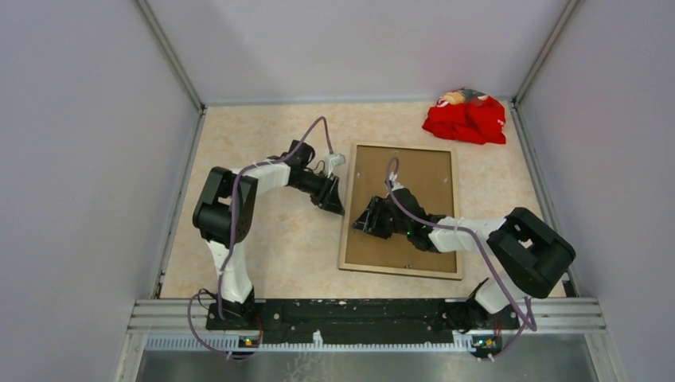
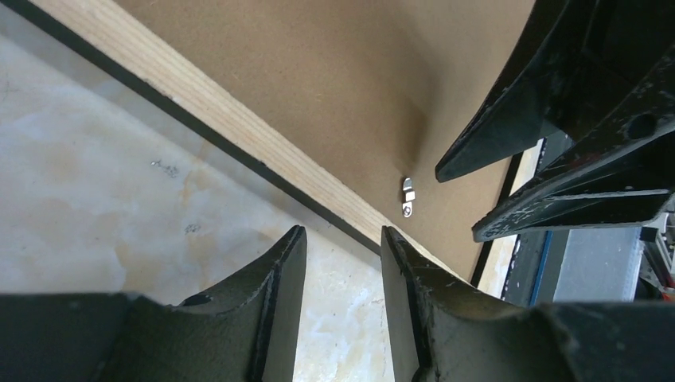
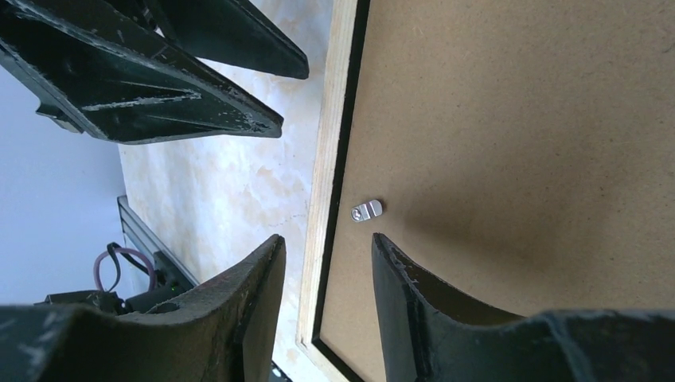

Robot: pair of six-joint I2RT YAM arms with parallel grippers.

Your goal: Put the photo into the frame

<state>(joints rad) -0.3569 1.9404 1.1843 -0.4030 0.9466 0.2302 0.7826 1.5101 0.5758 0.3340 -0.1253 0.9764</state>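
Near edge: both arm bases sit on a black mounting rail (image 1: 358, 310).

The cream marbled tabletop (image 1: 278, 255) carries the large rectangular picture frame (image 1: 398, 273), lying flat and face down at centre right. Its light tan wood back is uppermost, and a plain brown backing board (image 1: 430, 171) fills its opening. The photo cannot be made out in any view.

The left arm (image 1: 231, 199) reaches to the frame's left edge. The left arm's jaws are narrowly parted, with nothing gripped.

The right arm (image 1: 477, 235) lies across the board. The right arm's jaws are narrowly parted and empty, poised at the same left edge opposite the left pair. Whether either pair touches the wood cannot be told.

A small silver metal clip (image 3: 367, 210) sits on the board just inside that edge, between the two pairs.

Far right corner: a crumpled red cloth (image 1: 466, 118), well apart from the frame.
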